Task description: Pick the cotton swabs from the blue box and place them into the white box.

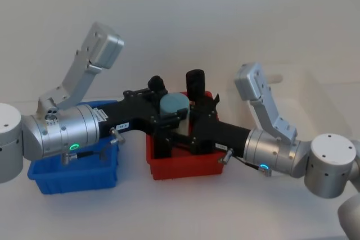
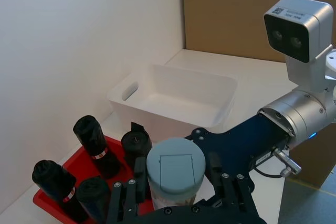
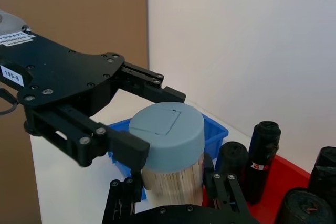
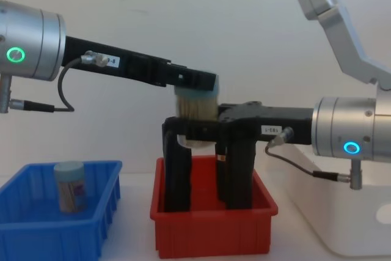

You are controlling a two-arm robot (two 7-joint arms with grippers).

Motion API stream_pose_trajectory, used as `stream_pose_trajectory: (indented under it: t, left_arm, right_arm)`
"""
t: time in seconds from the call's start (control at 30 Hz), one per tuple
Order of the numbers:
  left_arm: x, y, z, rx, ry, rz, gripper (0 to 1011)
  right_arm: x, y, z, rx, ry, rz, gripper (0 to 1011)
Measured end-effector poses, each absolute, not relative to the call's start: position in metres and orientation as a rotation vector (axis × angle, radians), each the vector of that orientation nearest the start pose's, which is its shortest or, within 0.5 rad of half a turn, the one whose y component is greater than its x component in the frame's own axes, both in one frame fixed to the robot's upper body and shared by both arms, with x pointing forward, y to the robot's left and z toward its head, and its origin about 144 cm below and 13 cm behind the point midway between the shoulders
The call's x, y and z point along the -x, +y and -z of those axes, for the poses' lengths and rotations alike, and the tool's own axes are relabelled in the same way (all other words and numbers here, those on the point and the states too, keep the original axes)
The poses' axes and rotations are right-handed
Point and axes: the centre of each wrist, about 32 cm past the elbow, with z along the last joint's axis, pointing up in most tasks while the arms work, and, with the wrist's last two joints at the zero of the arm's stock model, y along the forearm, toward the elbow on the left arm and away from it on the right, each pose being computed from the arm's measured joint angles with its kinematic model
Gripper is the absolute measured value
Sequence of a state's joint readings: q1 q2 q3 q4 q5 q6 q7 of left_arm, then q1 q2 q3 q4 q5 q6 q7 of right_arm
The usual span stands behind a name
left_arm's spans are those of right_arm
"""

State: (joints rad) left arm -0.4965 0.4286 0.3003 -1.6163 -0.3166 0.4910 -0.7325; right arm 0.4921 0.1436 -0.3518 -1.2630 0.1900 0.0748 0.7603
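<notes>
- Hanging above the red bin, a low rectangular plastic tray, is a clear cylindrical swab tub w/ pale blue-grey lid, packed w/ cream-white sticks. Both claws are round it at once.
- Chest view, side-on, gives the stacking: left gripper at lid height, right gripper lower, round the clear body. Tub is upright.
- Right wrist view looks across at the left gripper: its two black fingers sit loosely round the lid rim, and it's opening to release the lid.
- Head view looks down on the right gripper's black fingers. They flank the tub body & touch it, so it's closed on the tub.
- Head view: L arm covers most of the blue box, a bright open-top plastic bin. Chest view sees in from the side, where a second swab tub stands upright inside.
- Left wrist view takes in the whole white box, glossy plastic w/ rounded corners & handle cut-out, just beyond the red bin. Chest view catches its near corner at lower right.
- Black rolls, tall cylinders w/ red-&-white bands, stand in the red bin, which sits between the two boxes.
- Pose: L arm reaches in from the left over the blue box, forearm approx level, green ring lit. R arm reaches in from the right above the white box, forearm level, blue ring lit.
</notes>
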Motion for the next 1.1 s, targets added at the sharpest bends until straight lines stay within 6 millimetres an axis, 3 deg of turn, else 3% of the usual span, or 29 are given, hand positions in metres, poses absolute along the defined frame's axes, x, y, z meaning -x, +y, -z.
stream_pose_trajectory:
  t: [0.4, 0.7, 1.1]
  left_arm:
    - [-0.551, 0.258, -1.323, -0.241, -0.038, -0.622, 1004]
    - [-0.551, 0.258, -1.323, -0.241, -0.038, -0.622, 1004]
    - [-0.551, 0.258, -1.323, -0.241, -0.039, -0.622, 1004]
  right_arm:
    - [-0.58, -0.178, -1.221, 0.062, -0.089, 0.54, 646]
    - [-0.577, -0.184, -1.22, 0.06, -0.088, 0.57, 646]
    - [-0.567, -0.205, -1.218, 0.049, -0.086, 0.697, 646]
